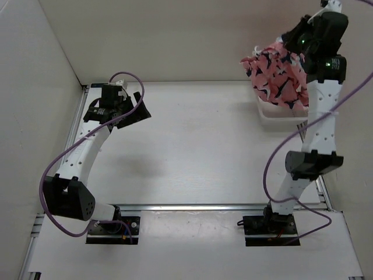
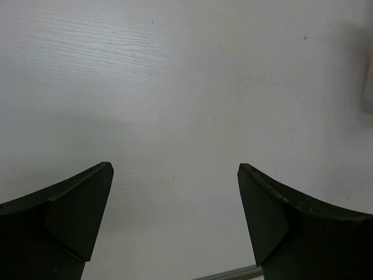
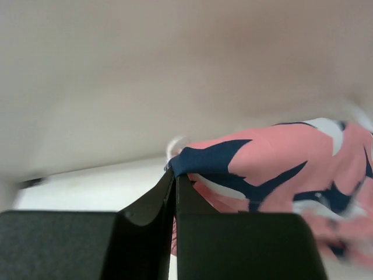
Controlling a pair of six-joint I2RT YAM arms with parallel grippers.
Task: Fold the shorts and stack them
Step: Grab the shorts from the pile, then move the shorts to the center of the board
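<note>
**Shorts hanging from right tool above basket**

Shorts (image 1: 277,79) hang in a bunched clump from the right tool (image 3: 175,189), which is pinched shut on a navy-printed edge of the cloth. The clump is off the worktop (image 1: 198,146), over the white basket (image 1: 269,115) at the far right corner. I cannot tell whether its lower end touches the basket.

The step in hand looks like carrying the garment out to the open middle. To do it well, lift until the cloth clears the basket rim. Then travel left and lower slowly, so the cloth spreads rather than heaps.

The left tool (image 2: 175,175) hangs wide open and empty above bare worktop at the far left, well apart from the cloth. It would need to come across to take a second corner. The right arm's purple cable (image 1: 268,172) loops near that path and could snag.
</note>
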